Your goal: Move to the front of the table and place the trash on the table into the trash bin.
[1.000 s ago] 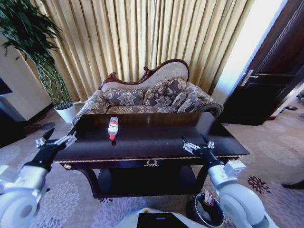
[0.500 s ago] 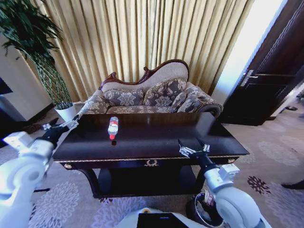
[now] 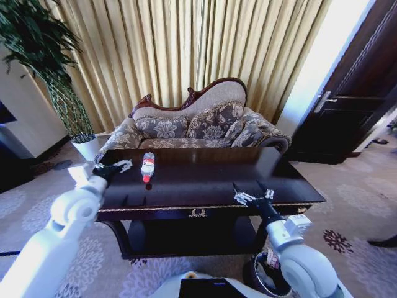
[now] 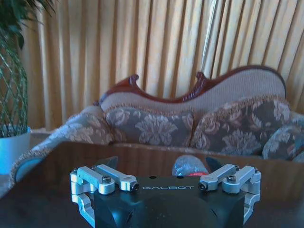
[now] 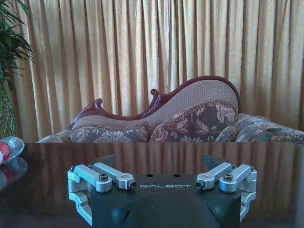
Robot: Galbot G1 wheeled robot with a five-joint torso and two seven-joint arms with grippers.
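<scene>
Bottle: the clear plastic bottle (image 3: 147,166) with a red label lies on its side on the dark tabletop (image 3: 205,180), towards the far left part, its long axis running front to back (red end nearer the robot).
Bottle, wrist views: it shows just beyond the left claw (image 4: 162,164), between the spread fingers, and at the edge of the right wrist view (image 5: 6,148), mirrored in the gloss.
Left arm: reaches forward and inward over the tabletop's left end; left claw (image 3: 116,166) wide open, just left of the bottle, not touching it.
Right arm: held low at the tabletop's front edge, right of the gold emblem (image 3: 197,213); right claw (image 3: 251,195) open, holding nothing, well apart from the bottle.
Trash bin: the dark round bin (image 3: 268,273) stands on the carpet by the right front leg, below the right arm.
Surroundings: patterned sofa (image 3: 192,127) behind the tabletop, curtains beyond, potted plant (image 3: 85,146) at the left.
</scene>
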